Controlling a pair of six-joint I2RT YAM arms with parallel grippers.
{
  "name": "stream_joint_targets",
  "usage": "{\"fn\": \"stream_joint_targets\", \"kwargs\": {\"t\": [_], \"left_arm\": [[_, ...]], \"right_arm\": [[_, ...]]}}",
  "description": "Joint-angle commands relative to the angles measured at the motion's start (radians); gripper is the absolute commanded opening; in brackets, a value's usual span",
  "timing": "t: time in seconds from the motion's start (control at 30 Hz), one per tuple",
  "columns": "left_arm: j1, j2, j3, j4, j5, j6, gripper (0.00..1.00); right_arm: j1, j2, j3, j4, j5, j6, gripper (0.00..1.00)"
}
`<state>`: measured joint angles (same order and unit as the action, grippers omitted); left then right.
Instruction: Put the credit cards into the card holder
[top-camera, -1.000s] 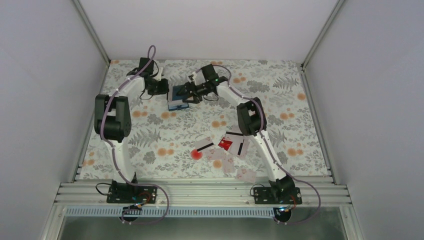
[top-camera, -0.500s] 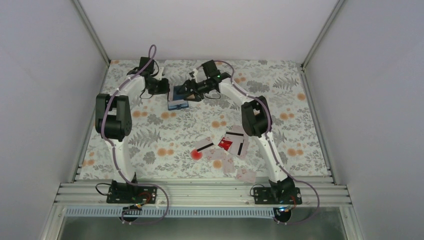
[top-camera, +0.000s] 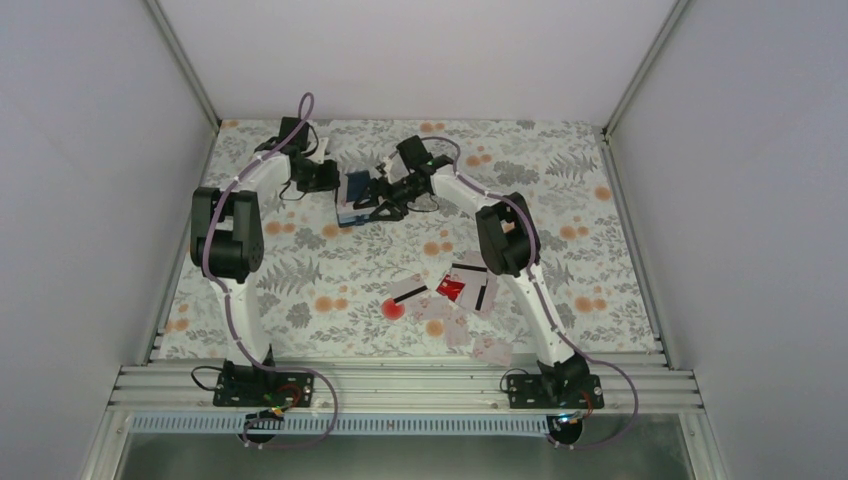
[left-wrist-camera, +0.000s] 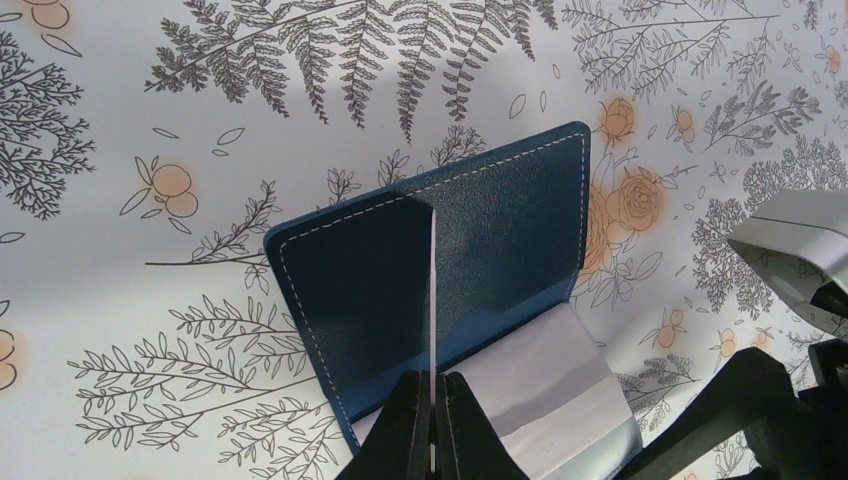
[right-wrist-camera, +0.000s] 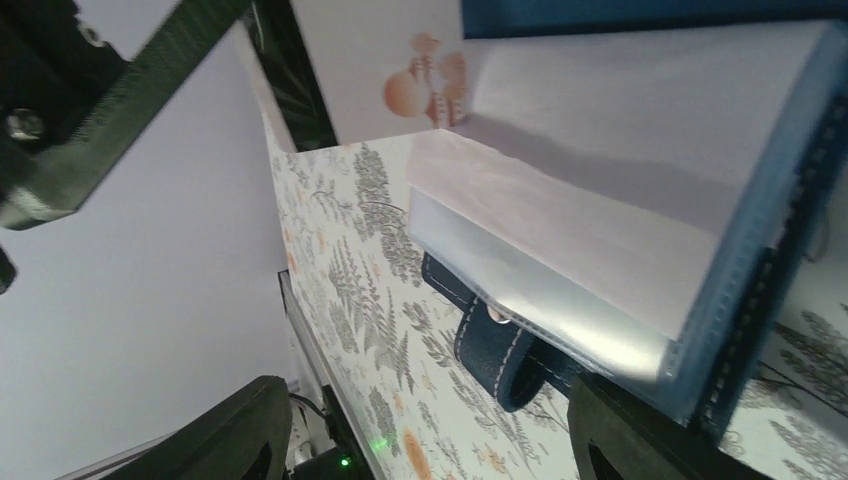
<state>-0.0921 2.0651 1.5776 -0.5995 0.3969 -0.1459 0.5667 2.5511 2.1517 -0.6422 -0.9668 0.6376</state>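
Card holder (top-camera: 353, 193) lies open on the floral worktop (top-camera: 570, 210), upper centre of the overhead frame, between the two pincers. Left pincer (left-wrist-camera: 432, 384): fingers together, clamped on a thin pale sheet (left-wrist-camera: 432, 290) seen edge-on against the holder's navy cover; card or pocket leaf cannot be told. Right pincer (right-wrist-camera: 430, 412): fingers apart, one at either side of the holder's pale pockets (right-wrist-camera: 560, 270) and snap tab (right-wrist-camera: 488, 352), no clamping visible. Credit cards (top-camera: 452, 300), one of them red, lie scattered lower centre, well apart from the holder.
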Motion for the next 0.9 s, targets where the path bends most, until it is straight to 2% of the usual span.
{"fn": "stream_joint_targets", "kwargs": {"t": [0.0, 0.43, 0.87], "left_arm": [[0.002, -0.028, -0.017, 0.010, 0.012, 0.008, 0.02], [0.002, -0.034, -0.025, 0.009, 0.017, 0.009, 0.02], [0.000, -0.037, -0.036, 0.012, 0.025, 0.011, 0.02]], "right_arm": [[0.004, -0.050, -0.030, -0.029, 0.024, -0.014, 0.71], [0.003, -0.046, -0.047, -0.010, 0.014, 0.008, 0.71], [-0.012, 0.010, 0.025, 0.003, -0.039, 0.037, 0.71]]}}
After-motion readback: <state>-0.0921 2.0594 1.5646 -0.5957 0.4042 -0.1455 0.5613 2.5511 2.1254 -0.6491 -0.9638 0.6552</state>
